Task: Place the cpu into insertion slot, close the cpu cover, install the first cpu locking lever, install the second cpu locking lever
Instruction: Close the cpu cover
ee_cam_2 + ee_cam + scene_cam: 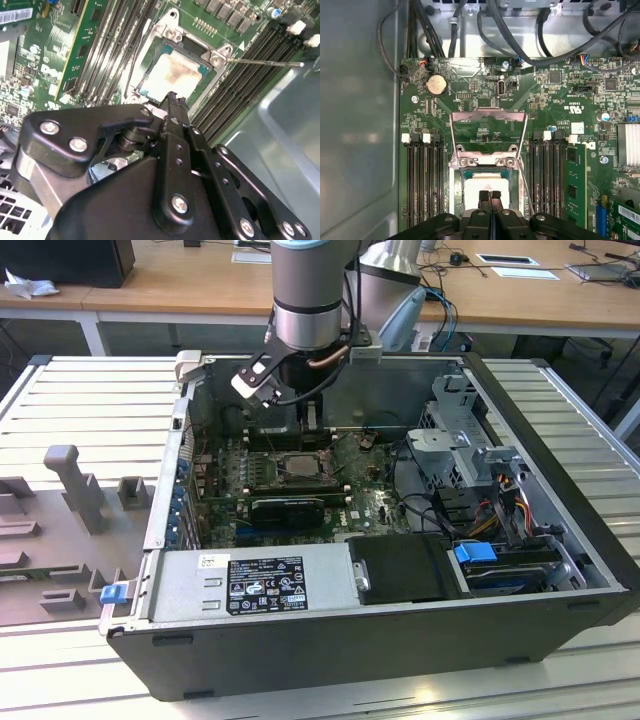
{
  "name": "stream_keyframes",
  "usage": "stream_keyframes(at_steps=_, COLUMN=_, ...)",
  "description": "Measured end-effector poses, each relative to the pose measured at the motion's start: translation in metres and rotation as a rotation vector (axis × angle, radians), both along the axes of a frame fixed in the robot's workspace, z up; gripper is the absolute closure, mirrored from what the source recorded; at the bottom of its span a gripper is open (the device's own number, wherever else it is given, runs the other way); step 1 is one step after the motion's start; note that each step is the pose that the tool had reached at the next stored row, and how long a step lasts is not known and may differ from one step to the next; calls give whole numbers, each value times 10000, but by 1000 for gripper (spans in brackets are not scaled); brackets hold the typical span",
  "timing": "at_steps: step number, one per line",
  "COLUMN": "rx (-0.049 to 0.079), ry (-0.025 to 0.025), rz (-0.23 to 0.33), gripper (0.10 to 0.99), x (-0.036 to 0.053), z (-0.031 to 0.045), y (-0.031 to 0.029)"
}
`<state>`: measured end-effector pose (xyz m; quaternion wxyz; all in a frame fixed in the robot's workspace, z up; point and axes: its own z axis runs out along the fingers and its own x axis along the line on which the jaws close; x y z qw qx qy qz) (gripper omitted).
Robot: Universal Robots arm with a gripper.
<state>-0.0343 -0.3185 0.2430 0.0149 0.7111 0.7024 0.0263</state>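
cpu [487, 181] seated in insertion slot [455, 187] | cpu cover [487, 116] open beyond gripper [489, 195] | locking lever [262, 62] unlatched | gripper clenched on nothing, over cpu

Both wrist views close over cpu [172, 75]

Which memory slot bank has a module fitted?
The bank across the cpu from the coin cell: a green module stands at its outer edge.
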Motion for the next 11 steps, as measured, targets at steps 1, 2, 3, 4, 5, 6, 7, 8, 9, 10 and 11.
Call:
stream_keyframes(at_steps=1, rx=1, ry=0, rz=0, gripper=980, x=0, z=9, y=0)
stream_keyframes(at_steps=2, rx=1, ry=-1, rz=0, gripper=980, x=0, z=13, y=0)
stream_keyframes(at_steps=3, rx=1, ry=-1, rz=0, gripper=980, x=0, z=18, y=0)
stream_keyframes(at_steps=4, rx=1, ry=0, rz=0, gripper=980, x=0, z=24, y=0)
stream_keyframes(at_steps=5, rx=1, ry=-1, rz=0, gripper=980, x=0, z=28, y=0)
stream_keyframes(at_steps=6, rx=3, ry=-1, rz=3, gripper=980, x=6, z=35, y=0)
stream_keyframes(at_steps=7, rx=1, ry=-1, rz=0, gripper=980, x=8, z=39, y=0)
stream_keyframes(at_steps=8, rx=0, ry=0, rz=0, gripper=980, x=12, z=45, y=0)
stream_keyframes(at_steps=9, rx=0, ry=1, rz=0, gripper=980, x=13, z=53, y=0)
stream_keyframes(at_steps=10, rx=4, ry=0, rz=0, gripper=980, x=14, z=57, y=0)
stream_keyframes(at_steps=11, rx=9, ry=-1, rz=0, gripper=980, x=15, z=61, y=0)
